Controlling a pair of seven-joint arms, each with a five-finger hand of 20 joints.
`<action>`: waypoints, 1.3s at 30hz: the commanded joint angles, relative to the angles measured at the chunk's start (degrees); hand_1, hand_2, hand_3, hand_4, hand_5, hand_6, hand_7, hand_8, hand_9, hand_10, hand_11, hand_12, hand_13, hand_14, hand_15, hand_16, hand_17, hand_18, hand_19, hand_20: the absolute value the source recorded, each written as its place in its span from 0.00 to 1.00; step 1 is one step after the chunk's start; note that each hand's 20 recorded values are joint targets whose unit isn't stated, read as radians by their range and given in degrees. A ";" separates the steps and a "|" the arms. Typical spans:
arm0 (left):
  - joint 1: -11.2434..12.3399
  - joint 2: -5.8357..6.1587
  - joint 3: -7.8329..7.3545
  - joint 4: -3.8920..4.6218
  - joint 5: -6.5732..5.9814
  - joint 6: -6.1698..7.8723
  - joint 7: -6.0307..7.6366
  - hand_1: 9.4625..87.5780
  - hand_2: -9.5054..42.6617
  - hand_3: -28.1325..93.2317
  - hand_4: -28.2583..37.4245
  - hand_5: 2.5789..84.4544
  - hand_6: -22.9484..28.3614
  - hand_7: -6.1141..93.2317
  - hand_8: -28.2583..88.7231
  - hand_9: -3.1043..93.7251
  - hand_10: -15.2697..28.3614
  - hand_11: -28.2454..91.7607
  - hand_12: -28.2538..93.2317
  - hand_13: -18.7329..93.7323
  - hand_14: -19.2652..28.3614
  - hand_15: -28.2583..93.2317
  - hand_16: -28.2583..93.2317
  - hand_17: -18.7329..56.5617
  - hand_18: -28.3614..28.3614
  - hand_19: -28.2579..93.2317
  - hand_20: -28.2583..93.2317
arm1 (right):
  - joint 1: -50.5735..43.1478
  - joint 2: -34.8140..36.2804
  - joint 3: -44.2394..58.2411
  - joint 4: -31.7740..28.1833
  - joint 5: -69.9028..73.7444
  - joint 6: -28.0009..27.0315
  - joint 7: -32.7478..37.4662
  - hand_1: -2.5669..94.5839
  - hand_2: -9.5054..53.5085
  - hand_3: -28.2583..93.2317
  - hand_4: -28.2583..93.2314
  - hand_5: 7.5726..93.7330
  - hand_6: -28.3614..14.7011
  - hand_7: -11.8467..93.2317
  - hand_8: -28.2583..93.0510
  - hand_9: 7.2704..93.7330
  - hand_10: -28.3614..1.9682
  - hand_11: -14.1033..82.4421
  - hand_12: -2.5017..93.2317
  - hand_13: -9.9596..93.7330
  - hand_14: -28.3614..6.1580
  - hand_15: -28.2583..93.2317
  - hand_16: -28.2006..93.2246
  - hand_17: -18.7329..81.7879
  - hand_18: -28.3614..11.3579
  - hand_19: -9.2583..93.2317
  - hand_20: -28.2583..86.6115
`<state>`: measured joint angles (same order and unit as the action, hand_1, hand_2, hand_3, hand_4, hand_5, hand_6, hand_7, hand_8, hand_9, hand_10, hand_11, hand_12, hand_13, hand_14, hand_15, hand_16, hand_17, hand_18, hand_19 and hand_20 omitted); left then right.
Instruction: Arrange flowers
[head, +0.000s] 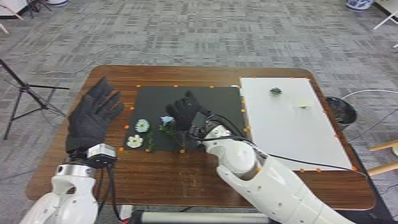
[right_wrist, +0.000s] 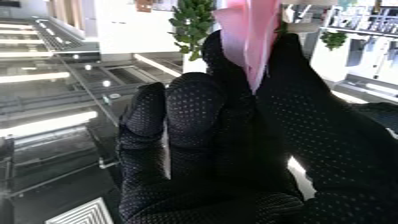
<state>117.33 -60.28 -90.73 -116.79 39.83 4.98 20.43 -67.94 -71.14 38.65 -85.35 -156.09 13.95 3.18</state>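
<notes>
Right black-gloved hand (head: 184, 112) over black rectangular mat (head: 204, 93), pinching a thin pink petal-like piece (right_wrist: 253, 32) between thumb and fingers. Pale blue flower, green stem (head: 167, 119) just beside that hand, on the mat. Pale green flower (head: 142, 125) and white yellow-centred flower (head: 134, 141) near mat's left edge. Left black-gloved hand (head: 89, 120) at table's (head: 124, 175) left side, fingers straight, nothing grasped.

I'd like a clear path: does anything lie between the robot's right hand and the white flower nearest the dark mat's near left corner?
Yes: in the head view, the blue flower and green leaves lie between the right hand and the white flower.
</notes>
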 joint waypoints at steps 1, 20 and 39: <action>-1.07 -0.28 0.77 0.12 -0.25 -0.46 0.12 0.19 0.18 0.78 0.00 0.30 0.49 0.25 0.15 0.27 0.60 0.34 0.37 0.34 0.68 0.35 0.29 0.07 0.85 0.58 0.30 | -0.28 -2.69 1.56 2.99 -3.48 1.55 -0.57 0.57 0.00 0.90 0.00 0.68 0.70 0.64 0.24 0.84 0.82 0.41 0.60 0.74 0.75 0.77 0.63 0.48 0.27 0.88 0.68; 0.36 -0.27 0.12 -0.41 -0.09 -0.09 -0.12 0.19 0.18 0.78 0.00 0.30 0.49 0.25 0.15 0.27 0.60 0.34 0.37 0.33 0.68 0.35 0.29 0.07 0.85 0.58 0.30 | -0.85 -0.32 4.00 -0.83 -1.68 -3.74 2.77 0.46 0.00 0.90 0.00 0.56 0.68 0.62 0.24 0.69 0.74 0.44 0.53 0.63 0.63 0.84 0.53 0.42 0.27 0.86 0.69; 2.90 -1.00 -1.24 -1.61 -0.03 0.06 0.22 0.19 0.18 0.78 0.00 0.30 0.49 0.25 0.15 0.27 0.60 0.34 0.37 0.33 0.68 0.35 0.29 0.07 0.85 0.58 0.30 | -1.38 11.20 13.92 -12.90 11.51 -13.60 15.74 0.33 0.00 0.96 0.00 0.33 0.55 0.50 0.09 0.37 0.46 0.50 0.29 0.51 0.52 0.84 0.44 0.37 0.26 0.86 0.69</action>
<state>118.62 -60.50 -91.32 -117.56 39.83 5.00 20.43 -69.92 -67.74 45.96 -93.58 -143.78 7.38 13.53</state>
